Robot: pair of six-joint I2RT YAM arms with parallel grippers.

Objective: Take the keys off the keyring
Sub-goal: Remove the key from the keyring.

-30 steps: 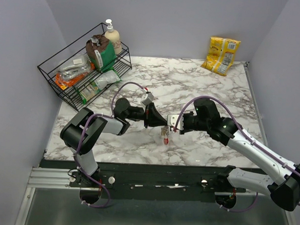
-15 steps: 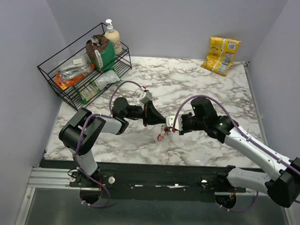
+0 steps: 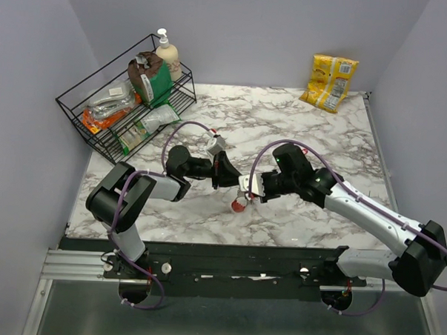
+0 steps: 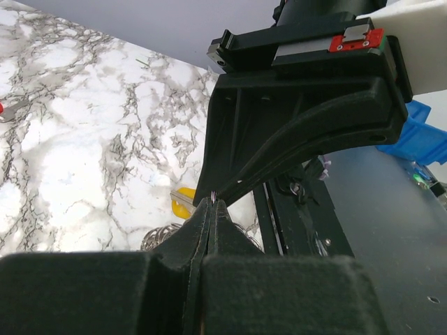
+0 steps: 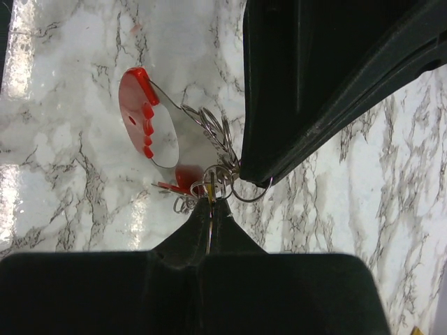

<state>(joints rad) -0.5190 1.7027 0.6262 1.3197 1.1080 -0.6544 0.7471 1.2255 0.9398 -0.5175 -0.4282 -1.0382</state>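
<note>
Pinching the keyring (image 5: 223,180): left hand (image 4: 211,204), right hand (image 5: 211,201), closed.

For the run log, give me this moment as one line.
left jaws: shut on keyring | right jaws: shut on keyring | keys: bunched on keyring

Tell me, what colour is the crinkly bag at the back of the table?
The bag is yellow, clearest in the top external view.

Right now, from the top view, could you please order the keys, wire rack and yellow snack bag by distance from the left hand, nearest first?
1. keys, hanging beside the left hand
2. wire rack, back left
3. yellow snack bag, back right
</note>
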